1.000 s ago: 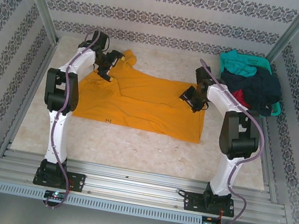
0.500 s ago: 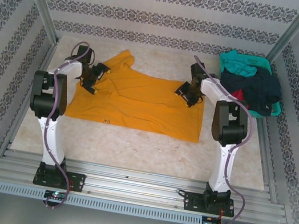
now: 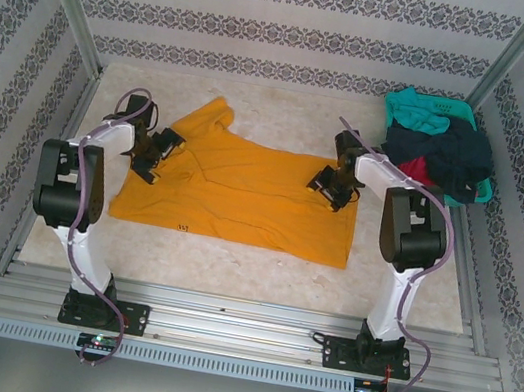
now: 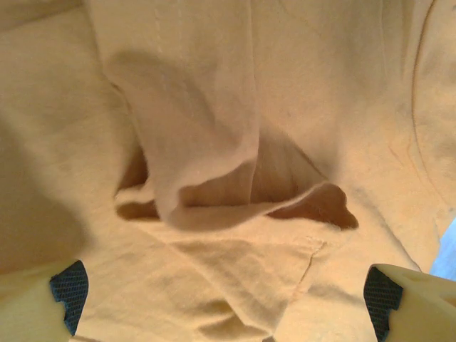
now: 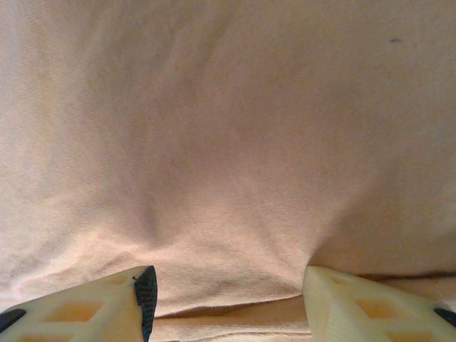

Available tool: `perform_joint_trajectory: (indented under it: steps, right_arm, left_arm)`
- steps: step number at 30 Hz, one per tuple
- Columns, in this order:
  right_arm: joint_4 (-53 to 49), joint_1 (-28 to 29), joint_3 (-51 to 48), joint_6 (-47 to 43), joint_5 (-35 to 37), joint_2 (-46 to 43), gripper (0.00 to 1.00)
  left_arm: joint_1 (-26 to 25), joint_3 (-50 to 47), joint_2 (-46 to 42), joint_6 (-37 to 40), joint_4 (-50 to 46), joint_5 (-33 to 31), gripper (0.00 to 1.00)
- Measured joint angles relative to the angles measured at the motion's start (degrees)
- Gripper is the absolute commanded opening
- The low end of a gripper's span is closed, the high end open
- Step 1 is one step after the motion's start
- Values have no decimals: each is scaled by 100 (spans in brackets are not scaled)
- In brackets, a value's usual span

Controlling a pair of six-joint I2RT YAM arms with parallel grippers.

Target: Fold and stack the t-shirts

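Facing orange-yellow t-shirt (image 3: 241, 198) | left end effector (image 3: 153, 164) wide open, empty | right end effector (image 3: 330, 188) half-open, empty

- This is a robotics lab cell, dressed up a little like a home.
- Two white-and-black jointed robot arms, the left arm (image 3: 66, 182) and the right arm (image 3: 413, 233), are bolted onto ribbed aluminium rails (image 3: 238, 332) at the near edge of a pale marble-patterned desk (image 3: 248, 275).
- Bare aluminium corner posts (image 3: 67, 4) frame white wall panels (image 3: 294, 17) printed with grey ornamental bands, closing the desk in on three sides.
- An orange-yellow cloth t-shirt (image 3: 242, 193) lies on the desk, and a teal plastic mesh basket (image 3: 484, 186) of clothes stands at its far right corner.
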Motion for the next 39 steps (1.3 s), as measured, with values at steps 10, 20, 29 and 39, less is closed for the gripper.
perform_joint_trajectory:
  steps: [10,20,29,39]
  right_arm:
    - [-157,0,590,-72,7,-13,58]
    - [-92,0,1591,-83,63,890,59]
    - [105,201,479,-101,66,367,59]
    - [-44,260,339,-142,72,153,59]
  left_arm:
    - [-177,2245,798,365,-588,-216,97]
    - [-328,2944,1980,498,-804,-225,97]
    - [-291,1274,1005,651,-745,-234,97]
    - [-295,2153,1025,741,-1401,-555,92]
